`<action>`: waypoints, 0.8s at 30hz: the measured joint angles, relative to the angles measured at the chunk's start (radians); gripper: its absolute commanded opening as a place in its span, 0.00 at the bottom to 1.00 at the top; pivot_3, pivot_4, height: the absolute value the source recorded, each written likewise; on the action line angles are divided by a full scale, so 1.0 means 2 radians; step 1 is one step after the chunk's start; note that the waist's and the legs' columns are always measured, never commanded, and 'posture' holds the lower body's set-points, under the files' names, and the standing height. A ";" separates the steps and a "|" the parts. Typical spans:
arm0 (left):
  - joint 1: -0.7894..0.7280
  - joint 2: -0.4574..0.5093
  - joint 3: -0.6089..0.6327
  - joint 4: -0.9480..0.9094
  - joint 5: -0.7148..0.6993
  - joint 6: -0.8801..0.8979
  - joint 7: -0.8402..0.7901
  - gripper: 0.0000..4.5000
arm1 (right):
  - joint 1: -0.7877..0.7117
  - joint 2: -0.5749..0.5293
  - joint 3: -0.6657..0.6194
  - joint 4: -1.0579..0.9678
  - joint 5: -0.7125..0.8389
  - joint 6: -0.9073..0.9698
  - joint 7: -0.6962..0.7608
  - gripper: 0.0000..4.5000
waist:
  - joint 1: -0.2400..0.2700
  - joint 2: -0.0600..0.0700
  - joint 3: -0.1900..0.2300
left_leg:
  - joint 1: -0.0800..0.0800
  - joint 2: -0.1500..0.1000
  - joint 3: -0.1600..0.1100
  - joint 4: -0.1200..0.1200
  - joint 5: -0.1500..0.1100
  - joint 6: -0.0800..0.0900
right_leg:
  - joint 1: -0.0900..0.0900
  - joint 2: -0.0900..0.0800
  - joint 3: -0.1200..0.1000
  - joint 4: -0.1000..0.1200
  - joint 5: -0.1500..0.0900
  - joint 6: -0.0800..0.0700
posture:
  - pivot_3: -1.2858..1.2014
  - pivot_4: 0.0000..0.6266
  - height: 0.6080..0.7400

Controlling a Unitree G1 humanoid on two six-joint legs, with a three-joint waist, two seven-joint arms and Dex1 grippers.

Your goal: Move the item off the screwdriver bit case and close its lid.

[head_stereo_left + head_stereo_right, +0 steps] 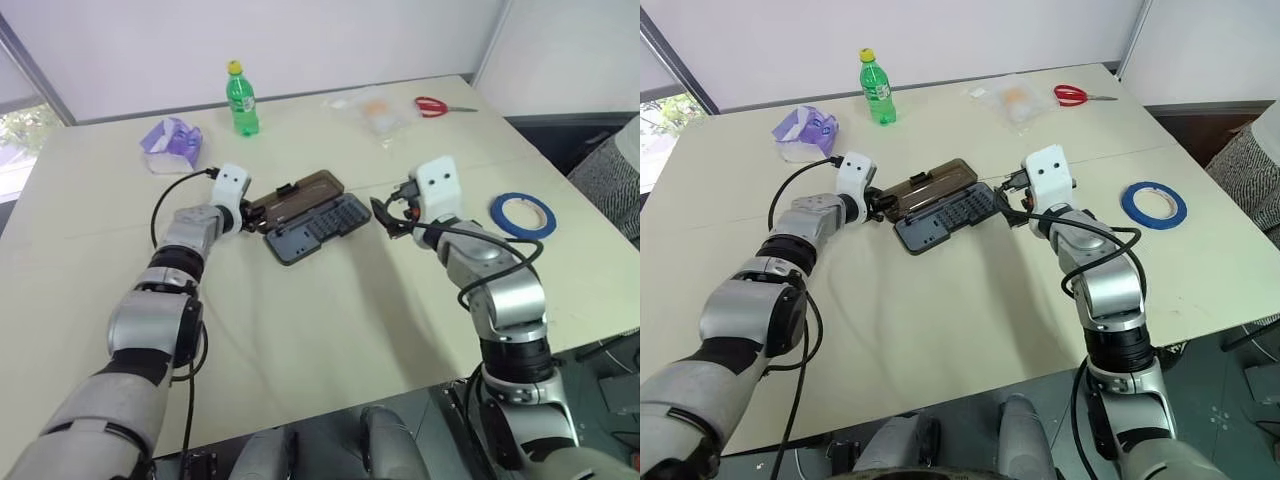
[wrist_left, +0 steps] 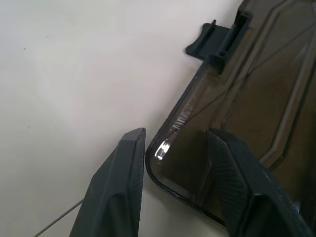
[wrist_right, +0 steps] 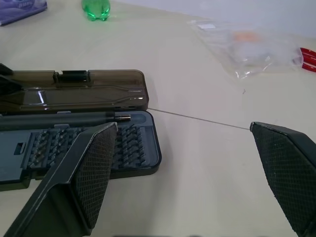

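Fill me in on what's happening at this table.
The blue tape ring already lies on the table, off the screwdriver bit case, which is open with its brown lid flat. The left gripper straddles the lid's corner, one finger on each side. The right gripper hangs open beside the case, holding nothing.

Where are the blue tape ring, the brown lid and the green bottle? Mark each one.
blue tape ring [image 1: 523, 215], left eye view, on the band's near side.
brown lid [image 1: 300, 192], left eye view, on the panel's middle.
green bottle [image 1: 242, 105], left eye view, on the body.
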 measured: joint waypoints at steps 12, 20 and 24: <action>0.002 0.018 -0.045 -0.029 0.041 -0.014 -0.151 0.01 | 0.000 0.000 0.000 0.000 0.000 0.000 -0.008 1.00 | 0.001 0.001 0.000 | 0.000 -0.001 -0.001 0.000 0.000 0.000 | 0.001 -0.001 -0.001 0.000 0.000 0.000 | 0.52 0.24 1.00; 0.015 0.031 -0.083 -0.069 0.057 -0.046 -0.266 0.01 | -0.002 0.000 0.000 0.000 0.000 0.000 -0.011 1.00 | -0.001 0.001 0.000 | 0.000 -0.001 -0.001 0.000 0.000 0.000 | 0.001 -0.001 -0.001 0.000 0.000 0.000 | 0.52 0.24 1.00; 0.024 0.034 -0.098 -0.092 0.059 -0.057 -0.307 0.01 | -0.008 -0.001 -0.001 0.000 0.000 0.000 -0.011 1.00 | -0.002 0.001 0.000 | 0.000 -0.001 -0.001 0.000 0.000 0.000 | 0.001 -0.001 -0.001 0.000 0.000 0.000 | 0.52 0.24 1.00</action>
